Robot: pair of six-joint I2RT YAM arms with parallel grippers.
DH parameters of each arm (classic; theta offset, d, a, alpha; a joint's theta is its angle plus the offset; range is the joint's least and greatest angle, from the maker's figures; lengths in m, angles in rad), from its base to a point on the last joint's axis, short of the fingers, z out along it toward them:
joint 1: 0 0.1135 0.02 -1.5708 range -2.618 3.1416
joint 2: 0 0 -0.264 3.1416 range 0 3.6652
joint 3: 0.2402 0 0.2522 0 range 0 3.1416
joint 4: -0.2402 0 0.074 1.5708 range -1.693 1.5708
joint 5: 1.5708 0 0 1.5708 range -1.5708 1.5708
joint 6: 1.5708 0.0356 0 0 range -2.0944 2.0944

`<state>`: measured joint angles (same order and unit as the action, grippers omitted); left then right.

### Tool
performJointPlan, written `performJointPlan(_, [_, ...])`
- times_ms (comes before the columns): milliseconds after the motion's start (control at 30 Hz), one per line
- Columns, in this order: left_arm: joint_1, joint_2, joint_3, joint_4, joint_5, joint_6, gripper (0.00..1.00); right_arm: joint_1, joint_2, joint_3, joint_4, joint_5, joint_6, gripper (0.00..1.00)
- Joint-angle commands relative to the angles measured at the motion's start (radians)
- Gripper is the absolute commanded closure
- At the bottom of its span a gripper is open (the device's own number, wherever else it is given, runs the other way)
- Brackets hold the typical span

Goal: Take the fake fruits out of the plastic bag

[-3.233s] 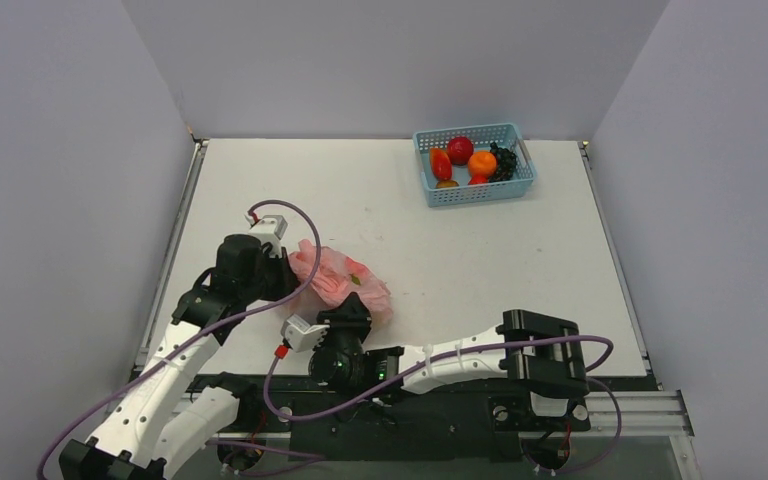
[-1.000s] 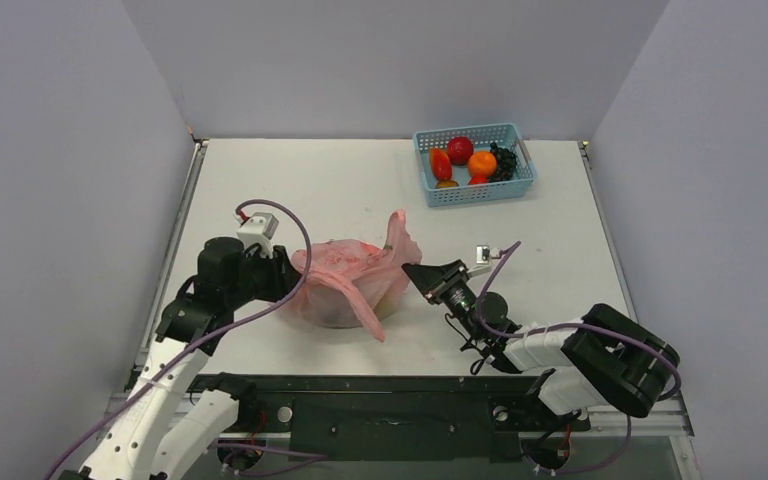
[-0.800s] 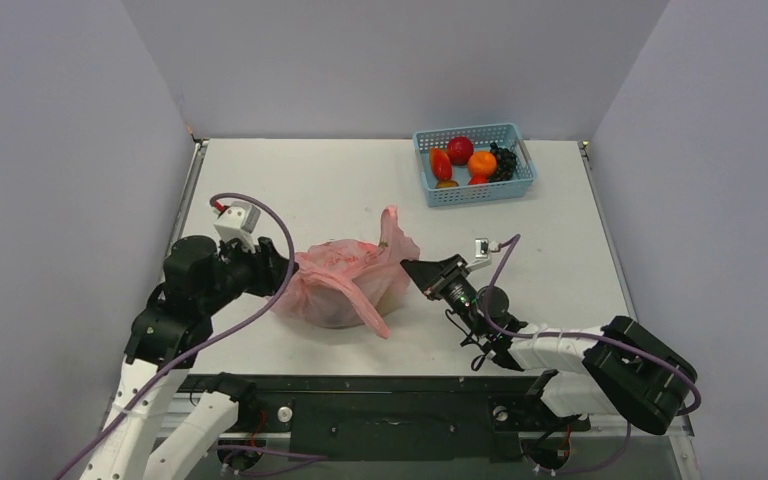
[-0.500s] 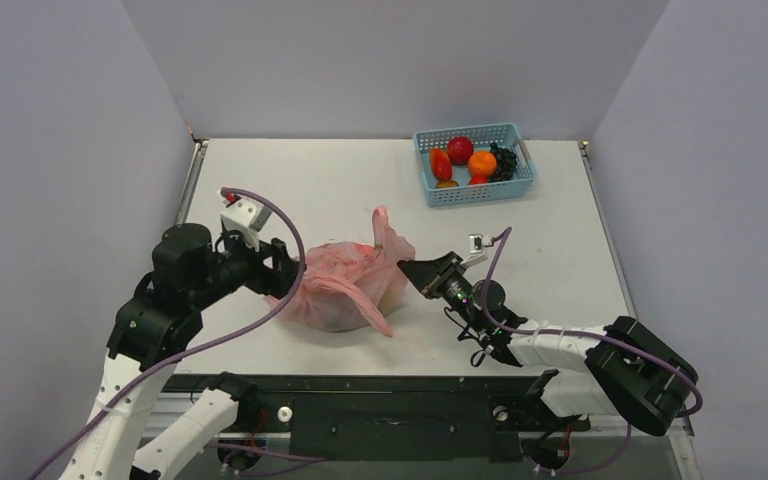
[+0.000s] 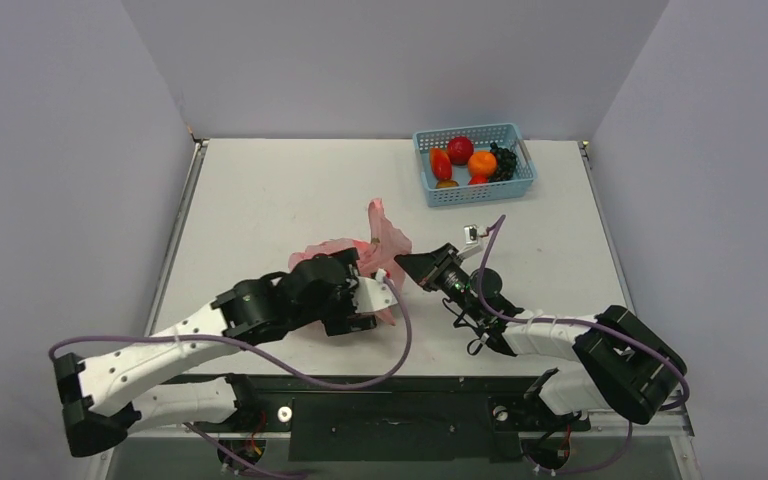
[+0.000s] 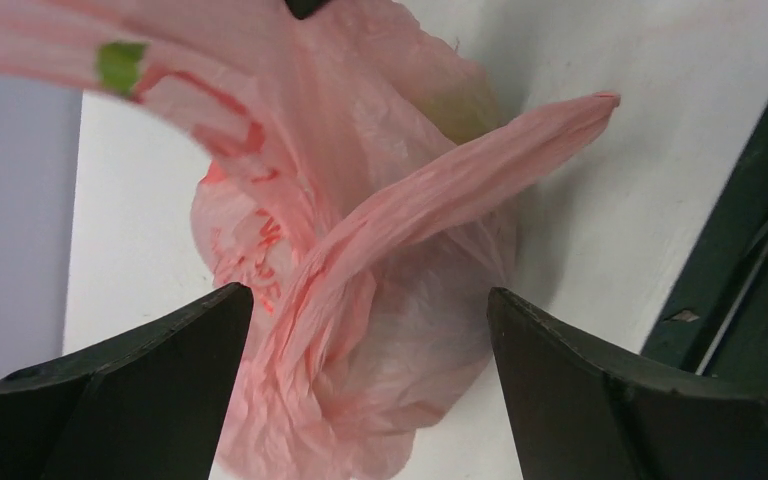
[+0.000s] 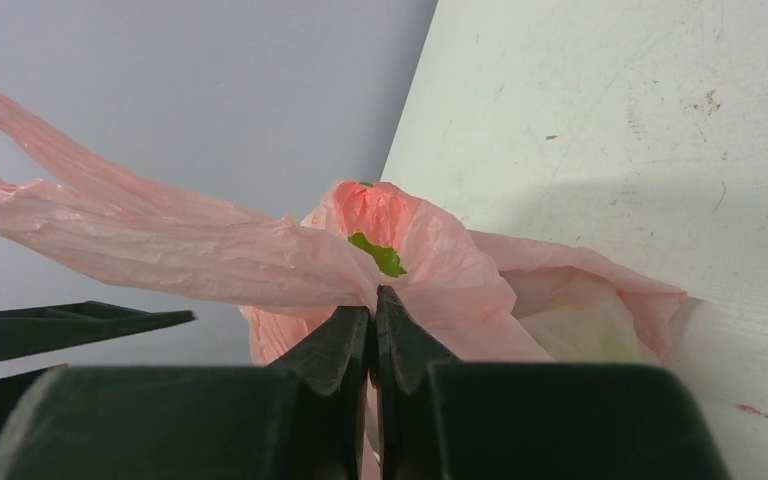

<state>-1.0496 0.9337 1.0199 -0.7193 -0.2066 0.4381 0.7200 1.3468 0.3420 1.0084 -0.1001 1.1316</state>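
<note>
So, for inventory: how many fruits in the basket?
6: round red fruit back, orange middle, dark grapes right, red-orange fruit left, brownish one and small red one front; others may hide beneath.

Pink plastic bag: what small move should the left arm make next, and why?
Probably close the left gripper on the twisted handle between its open fingers. The right gripper is pinched shut on the pink plastic bag, so a second hold could spread its mouth.

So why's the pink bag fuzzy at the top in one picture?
Left wrist view: the plastic bag is smeary at its top edge, likely too near the lens. Right wrist view: the right fingers look dark, and the bag throws a soft shadow on the table.
</note>
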Motion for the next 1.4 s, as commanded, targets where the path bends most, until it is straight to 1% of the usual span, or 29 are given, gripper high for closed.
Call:
performJointPlan(0, [-0.043, 0.143, 0.051, 0.043, -0.106, 0.180, 0.14, -0.013, -0.001, 0.032, 0.039, -0.026, -0.001, 1.00])
performJointPlan(67, [-0.050, 0.209, 0.068, 0.011, -0.121, 0.222, 0.15, -0.017, -0.011, 0.031, 0.035, -0.031, -0.003, 1.00])
performJointPlan(100, [-0.052, 0.243, 0.066, 0.014, -0.154, 0.253, 0.16, -0.018, -0.016, 0.031, 0.029, -0.032, -0.004, 1.00])
performJointPlan(167, [-0.056, 0.258, 0.038, 0.057, -0.198, 0.298, 0.17, -0.019, -0.029, 0.029, 0.019, -0.030, -0.007, 1.00])
performJointPlan(267, [-0.058, 0.256, 0.010, 0.129, -0.219, 0.329, 0.19, -0.019, -0.053, 0.025, 0.008, -0.023, -0.010, 1.00])
performJointPlan(333, [-0.065, 0.262, -0.001, 0.146, -0.235, 0.335, 0.22, -0.018, -0.064, 0.025, -0.006, -0.018, -0.018, 1.00])
performJointPlan(400, [-0.075, 0.260, -0.022, 0.178, -0.256, 0.340, 0.28, -0.018, -0.068, 0.027, -0.010, -0.017, -0.019, 1.00])
performJointPlan(467, [-0.082, 0.247, -0.050, 0.231, -0.260, 0.342, 0.44, -0.019, -0.069, 0.026, -0.008, -0.021, -0.016, 1.00])
performJointPlan(533, [-0.090, 0.242, -0.069, 0.256, -0.246, 0.336, 0.49, -0.018, -0.070, 0.024, -0.005, -0.020, -0.009, 1.00])
performJointPlan(633, [-0.101, 0.260, -0.080, 0.262, -0.231, 0.324, 0.52, -0.018, -0.069, 0.024, -0.005, -0.018, -0.004, 1.00])
performJointPlan(667, [-0.102, 0.263, -0.080, 0.264, -0.231, 0.323, 0.59, -0.018, -0.069, 0.023, -0.001, -0.017, -0.002, 1.00])
performJointPlan(733, [-0.104, 0.260, -0.079, 0.280, -0.239, 0.314, 0.70, -0.017, -0.067, 0.017, 0.006, -0.014, 0.004, 1.00])
performJointPlan(767, [-0.106, 0.244, -0.079, 0.297, -0.236, 0.301, 0.71, -0.017, -0.067, 0.016, 0.009, -0.013, 0.005, 1.00])
performJointPlan(800, [-0.106, 0.222, -0.084, 0.316, -0.230, 0.280, 0.77, -0.017, -0.068, 0.012, 0.012, -0.012, 0.006, 1.00])
performJointPlan(867, [-0.104, 0.181, -0.096, 0.349, -0.222, 0.223, 0.82, -0.017, -0.072, 0.008, 0.008, -0.012, 0.005, 1.00])
performJointPlan(900, [-0.095, 0.167, -0.098, 0.360, -0.217, 0.199, 0.82, -0.017, -0.074, 0.008, 0.004, -0.012, 0.004, 1.00])
performJointPlan(967, [-0.076, 0.119, -0.098, 0.382, -0.184, 0.102, 0.85, -0.016, -0.075, 0.011, -0.003, -0.013, 0.003, 1.00])
performJointPlan(1000, [-0.061, 0.089, -0.101, 0.399, -0.167, 0.039, 0.89, -0.016, -0.075, 0.011, -0.003, -0.013, 0.005, 1.00])
performJointPlan(1100, [-0.041, 0.024, -0.114, 0.439, -0.163, -0.082, 0.96, -0.014, -0.072, 0.009, 0.012, -0.011, 0.020, 1.00])
performJointPlan(1133, [-0.033, -0.010, -0.125, 0.463, -0.163, -0.142, 0.97, -0.014, -0.072, 0.009, 0.014, -0.010, 0.021, 1.00])
performJointPlan(1167, [-0.031, -0.028, -0.135, 0.477, -0.165, -0.170, 0.98, -0.014, -0.075, 0.006, 0.013, -0.007, 0.023, 1.00])
performJointPlan(1200, [-0.028, -0.067, -0.158, 0.518, -0.190, -0.233, 0.99, -0.013, -0.078, 0.005, 0.011, -0.005, 0.023, 1.00])
performJointPlan(1233, [-0.027, -0.088, -0.173, 0.540, -0.209, -0.265, 1.00, -0.014, -0.082, 0.004, 0.005, 0.000, 0.025, 1.00])
performJointPlan(1300, [-0.026, -0.159, -0.221, 0.599, -0.299, -0.384, 1.00, -0.015, -0.088, 0.004, -0.002, 0.005, 0.030, 1.00])
performJointPlan(1333, [-0.025, -0.203, -0.256, 0.630, -0.372, -0.479, 1.00, -0.015, -0.091, 0.005, -0.002, 0.007, 0.031, 1.00])
performJointPlan(1367, [-0.024, -0.227, -0.273, 0.642, -0.417, -0.528, 1.00, -0.015, -0.092, 0.010, -0.009, 0.010, 0.033, 1.00])
